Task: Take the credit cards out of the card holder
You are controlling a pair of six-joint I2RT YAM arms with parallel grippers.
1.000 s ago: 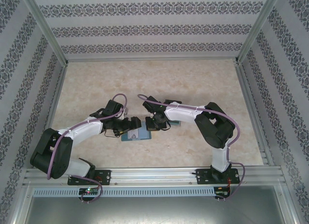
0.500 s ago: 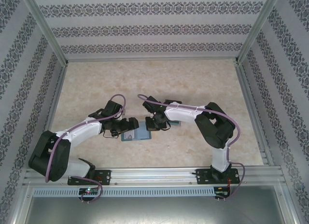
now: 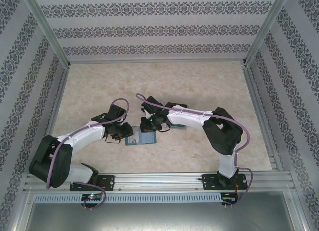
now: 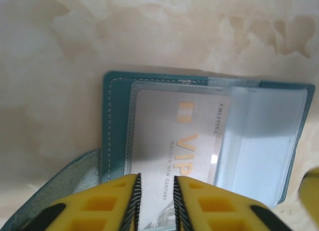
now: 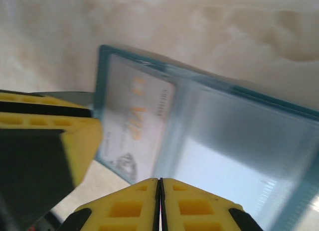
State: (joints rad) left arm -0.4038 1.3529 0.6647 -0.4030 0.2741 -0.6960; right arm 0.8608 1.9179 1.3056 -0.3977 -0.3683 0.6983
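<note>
One card holder [image 3: 141, 140] lies open on the table [image 3: 199, 86], nearer the near edge than the far one and slightly left of centre. Two inner panels show. The left panel carries one pale grey card [image 4: 172, 136] with gold VIP lettering behind a clear window. The right panel is plain light blue. One tab [image 4: 60, 191] trails off the holder's left side. The left gripper [image 4: 155, 193] sits at the holder's edge over the card's end, jaws narrow with a slim gap; I cannot tell whether it pinches anything. The right gripper [image 5: 160, 193] has its pads pressed together, nothing between them, by the holder's other edge.
</note>
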